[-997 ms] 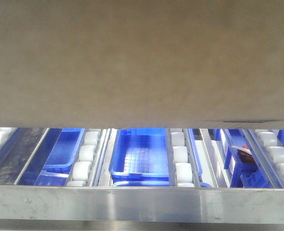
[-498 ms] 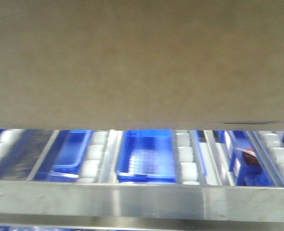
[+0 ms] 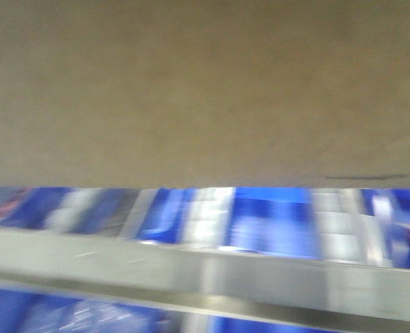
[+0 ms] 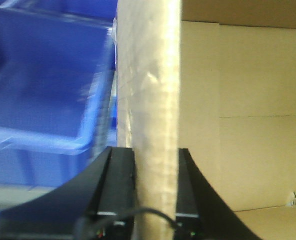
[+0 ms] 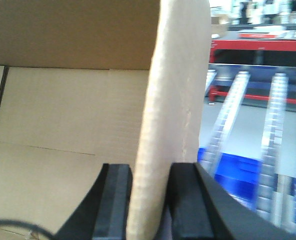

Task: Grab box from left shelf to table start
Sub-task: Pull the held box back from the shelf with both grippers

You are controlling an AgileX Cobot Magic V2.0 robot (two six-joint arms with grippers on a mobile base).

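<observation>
The brown cardboard box fills the upper half of the front view, held up close to the camera. Below it runs the left shelf's steel front rail, blurred and tilted. My left gripper is shut on the box's left wall, one black finger outside and one inside the box. My right gripper is shut on the box's right wall in the same way. The box's bare inner floor shows in both wrist views. The table is out of view.
Blue plastic bins and white roller rows lie in the shelf behind the rail. A large blue bin sits close beside the box's left wall. A red frame stands far off behind the shelf.
The shelf rail and bins have slid rightward in the front view, turned blurry, and the rail now slants. The box stays fixed against the camera, still held by both grippers.
</observation>
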